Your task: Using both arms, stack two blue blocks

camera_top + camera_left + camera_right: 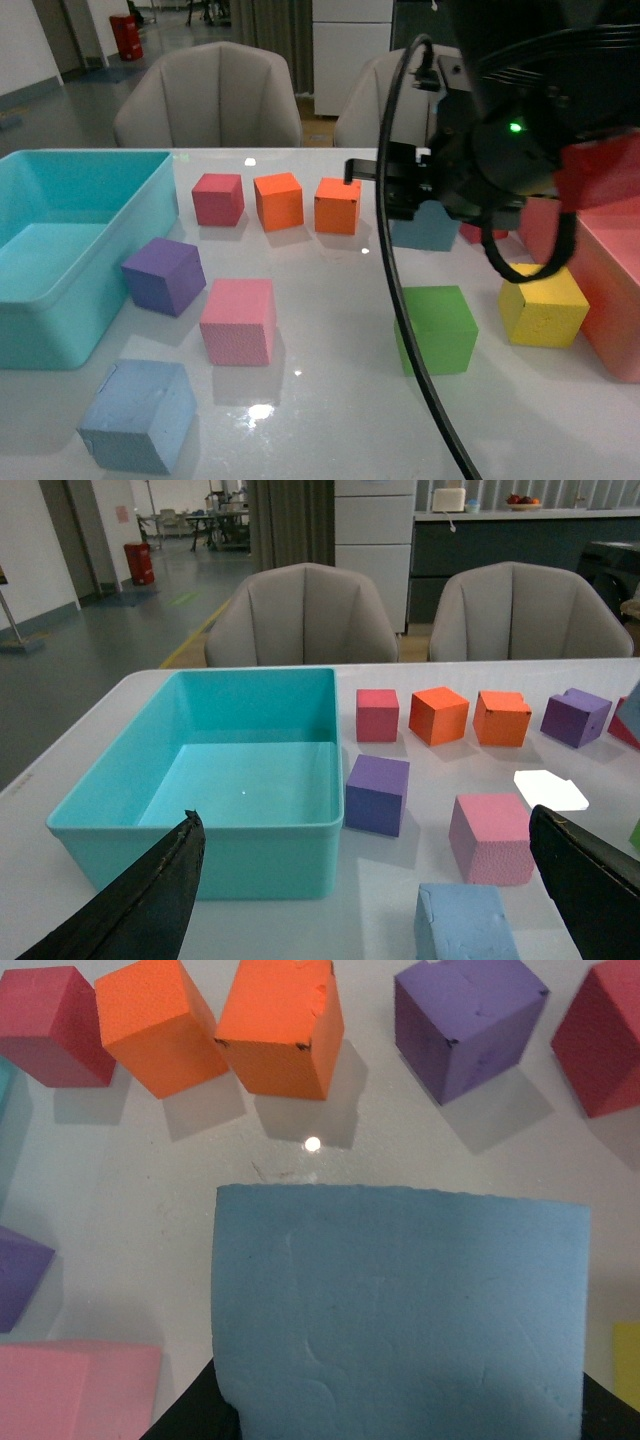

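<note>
A white table holds scattered foam blocks. The right gripper is clamped on one blue block, the held blue block. It is above the middle right of the table, just right of the far row of blocks. In the right wrist view this block fills the lower middle of the frame, with dark fingers at its lower corners. It is clear of the table.

The other one, the near blue block, rests on the table at the near left, in front of a pink block. In the left wrist view the left gripper stands wide apart with nothing between its fingers; the near blue block lies just ahead of it.

A teal bin stands at the left, with a purple block beside it. In the far row a red block and two orange blocks stand side by side. A green block and a yellow block sit at the near right.
</note>
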Robot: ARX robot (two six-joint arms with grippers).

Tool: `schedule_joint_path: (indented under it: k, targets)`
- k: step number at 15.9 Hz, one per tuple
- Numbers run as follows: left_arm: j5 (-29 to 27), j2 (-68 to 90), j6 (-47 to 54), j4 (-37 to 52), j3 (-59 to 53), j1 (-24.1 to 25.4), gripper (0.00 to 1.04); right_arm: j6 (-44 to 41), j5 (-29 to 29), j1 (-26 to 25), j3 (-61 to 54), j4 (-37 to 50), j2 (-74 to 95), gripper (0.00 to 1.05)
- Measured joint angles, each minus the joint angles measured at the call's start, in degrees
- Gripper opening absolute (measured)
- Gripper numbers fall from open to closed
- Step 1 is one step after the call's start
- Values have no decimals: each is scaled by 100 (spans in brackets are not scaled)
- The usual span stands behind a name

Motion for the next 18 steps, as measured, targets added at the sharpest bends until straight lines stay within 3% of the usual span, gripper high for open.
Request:
schedule_joint_path:
  k: [8,13,18]
  targets:
    - [0,0,0,-2,0,0,98,0,-175,450,2719,-1255,2068,49]
    - [0,0,0,0,0,0,98,269,-35,505,3296,-1832,2610,49]
    - [0,0,2,0,0,0,98,345,24,431,3320,-1808,2721,49]
